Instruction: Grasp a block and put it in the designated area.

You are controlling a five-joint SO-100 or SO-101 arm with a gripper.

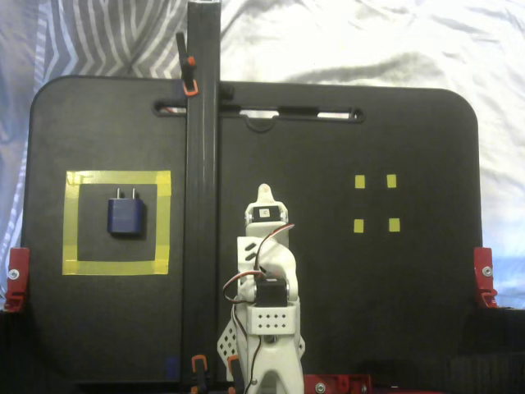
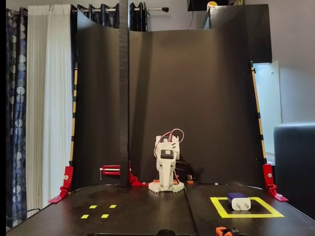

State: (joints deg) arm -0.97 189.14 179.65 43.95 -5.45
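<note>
Inside big yellow tape square [image 1: 117, 222], small dark blue plug-like block [image 1: 125, 217] lying flat; looking hard, light; pinch flat sides. White gripper [image 1: 263, 195] folded, can't tell.

The black board-topped table [image 1: 361, 312] is seen from directly above in a fixed view, with the folded white robot arm [image 1: 267, 279] at the bottom edge. In another fixed view [image 2: 166, 169] the arm is faced from low at the opposite table edge, fairly far back. Both views share the large yellow tape square [image 1: 117, 222] [image 2: 246, 207] (mirrored left to right) and the four tiny yellow tape squares [image 1: 376, 203] [image 2: 99, 211].
</note>
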